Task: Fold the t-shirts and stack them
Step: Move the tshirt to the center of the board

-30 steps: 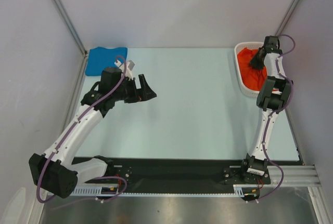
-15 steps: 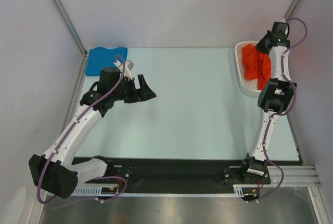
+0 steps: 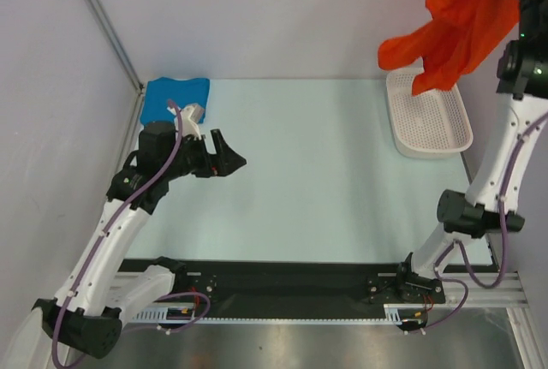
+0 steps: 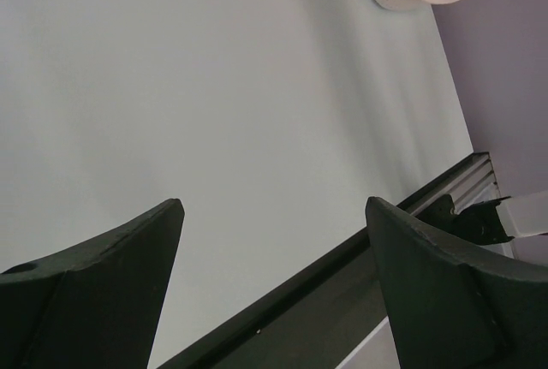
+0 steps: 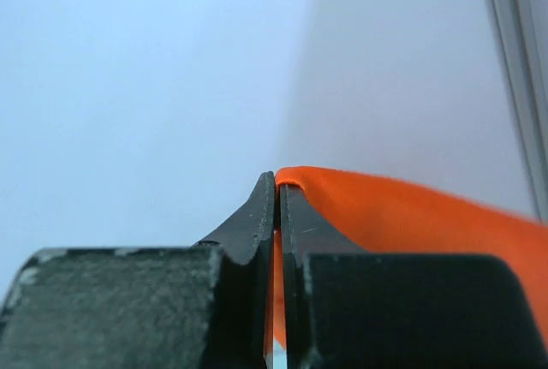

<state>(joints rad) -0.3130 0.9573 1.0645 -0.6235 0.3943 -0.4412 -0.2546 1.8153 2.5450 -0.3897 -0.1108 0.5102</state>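
Overhead, a pale green desk (image 3: 325,172) fills the view. The orange-red t-shirt (image 3: 454,31) hangs in the air above the far right corner, over a white basket (image 3: 428,116). The blue t-shirt (image 3: 175,95) lies in a flat bundle at the far left corner. The left hand (image 3: 233,151) hovers near it, spread wide, holding nothing. The right hand (image 5: 276,206) is pinched tight on the orange-red t-shirt's edge.

Table (image 3: 325,172) holds blue shirt (image 3: 175,95), basket (image 3: 428,121).
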